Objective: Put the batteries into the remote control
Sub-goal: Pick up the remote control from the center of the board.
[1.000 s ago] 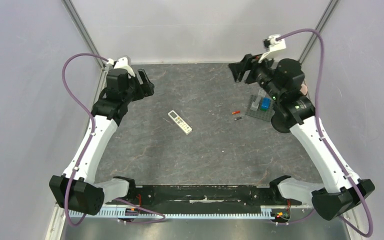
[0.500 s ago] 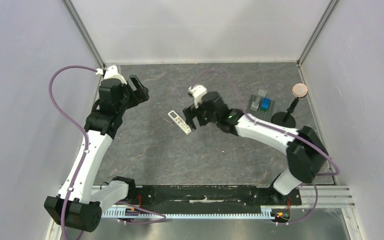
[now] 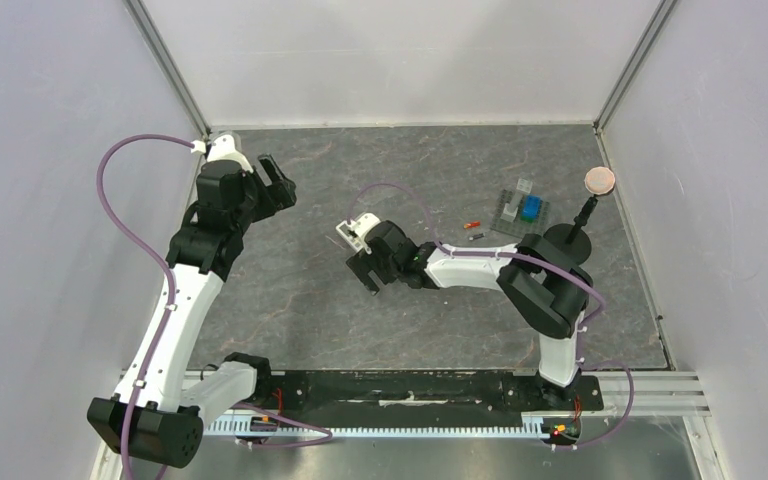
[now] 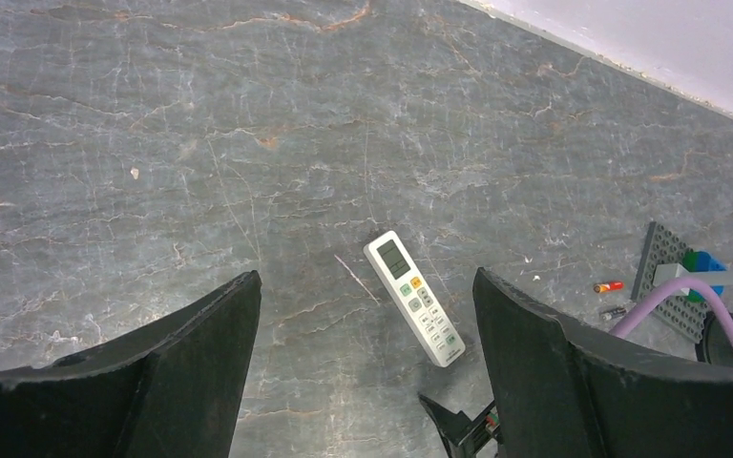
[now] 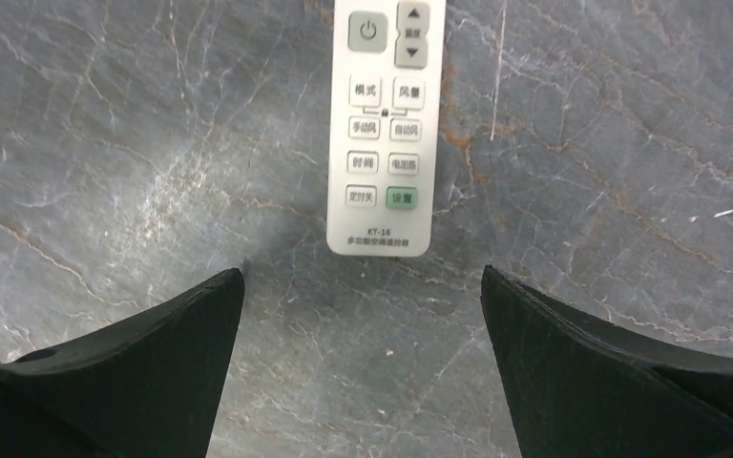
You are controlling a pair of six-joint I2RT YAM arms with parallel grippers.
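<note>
Both left fingers [image 4: 153, 382] and right fingers [image 5: 105, 382] gape empty; remote control [image 4: 413, 297] lies face-up, diagonal, screen far-left.

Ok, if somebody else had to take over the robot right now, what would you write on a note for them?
The left fingers are open and empty, over the table's far left, away from everything.
The right fingers are open and empty, poised at the bottom end of the remote control, not gripping it.
The remote control lies flat, buttons up.
The red battery and dark battery lie on the table to its right, near the grey plate with blocks.
Done: nothing loaded.
Left: probably turn the remote over to reach its back, then fit both batteries.
</note>
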